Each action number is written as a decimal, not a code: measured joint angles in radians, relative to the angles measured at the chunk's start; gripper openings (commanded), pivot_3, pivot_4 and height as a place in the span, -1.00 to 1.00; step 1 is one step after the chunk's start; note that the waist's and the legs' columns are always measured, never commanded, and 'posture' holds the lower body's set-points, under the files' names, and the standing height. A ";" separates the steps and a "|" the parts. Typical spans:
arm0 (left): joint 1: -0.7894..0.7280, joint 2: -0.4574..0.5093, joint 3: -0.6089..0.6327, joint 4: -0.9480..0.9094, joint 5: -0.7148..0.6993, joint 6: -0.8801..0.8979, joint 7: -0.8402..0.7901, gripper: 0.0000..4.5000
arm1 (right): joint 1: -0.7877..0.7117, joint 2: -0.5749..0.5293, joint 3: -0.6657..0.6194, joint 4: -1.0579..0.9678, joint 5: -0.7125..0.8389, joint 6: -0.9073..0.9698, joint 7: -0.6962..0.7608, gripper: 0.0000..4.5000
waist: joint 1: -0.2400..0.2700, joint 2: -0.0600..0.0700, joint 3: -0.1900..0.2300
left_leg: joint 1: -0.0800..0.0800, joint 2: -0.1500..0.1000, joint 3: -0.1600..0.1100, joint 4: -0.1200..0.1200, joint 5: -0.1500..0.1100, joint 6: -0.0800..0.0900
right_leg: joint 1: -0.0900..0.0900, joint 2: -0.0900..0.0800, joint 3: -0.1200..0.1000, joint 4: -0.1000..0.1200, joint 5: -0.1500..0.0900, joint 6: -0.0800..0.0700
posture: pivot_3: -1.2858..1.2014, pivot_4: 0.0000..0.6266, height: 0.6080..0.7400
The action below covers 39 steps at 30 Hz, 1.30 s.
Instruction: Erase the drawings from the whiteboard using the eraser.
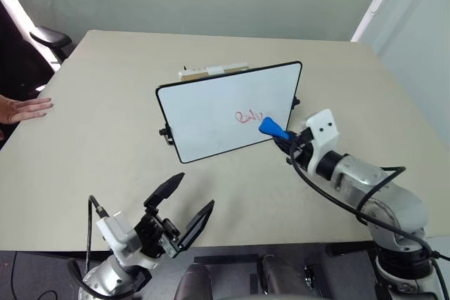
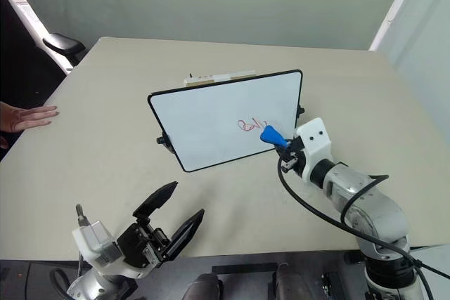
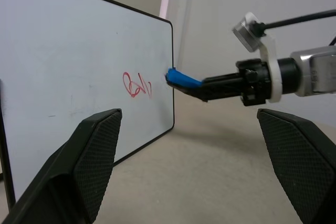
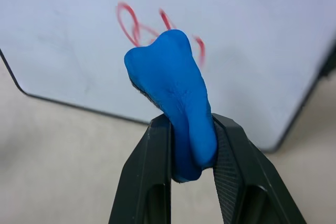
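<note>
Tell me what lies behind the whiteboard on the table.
A cream bar-shaped object lies on the table just behind the whiteboard, its top edge poking above the frame. The rest of it is covered by the board, so its full shape cannot be told.

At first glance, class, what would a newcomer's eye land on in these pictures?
The whiteboard standing mid-table, with red drawings near its right edge. Then the blue eraser, pinched in the right gripper with its tip in front of the board, not yet touching it. A person's hand rests at the table's left edge.
</note>
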 measured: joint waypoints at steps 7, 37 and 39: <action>0.006 -0.003 -0.018 0.000 0.005 -0.005 -0.001 1.00 | -0.095 0.050 0.049 0.101 -0.102 -0.120 -0.029 -0.55 | -0.001 0.000 0.000 | 0.000 0.000 -0.002 0.000 0.000 0.000 | -0.001 0.000 0.000 0.000 0.002 0.004 | 0.03 -0.52 1.00; 0.006 0.008 0.012 0.005 -0.002 -0.018 0.000 1.00 | -0.081 0.116 0.127 0.326 -0.233 -0.200 -0.018 -0.55 | -0.003 0.001 0.001 | 0.000 0.000 -0.002 0.000 0.002 -0.002 | -0.002 -0.001 0.000 0.001 0.004 0.006 | 0.03 -0.52 1.00; 0.007 0.008 0.011 0.005 -0.002 -0.018 -0.001 1.00 | -0.104 0.118 0.115 0.318 -0.233 -0.200 -0.019 -0.55 | -0.004 0.001 0.001 | 0.000 0.000 -0.002 0.000 0.002 -0.002 | -0.002 -0.001 0.000 0.001 0.004 0.006 | 0.03 -0.52 1.00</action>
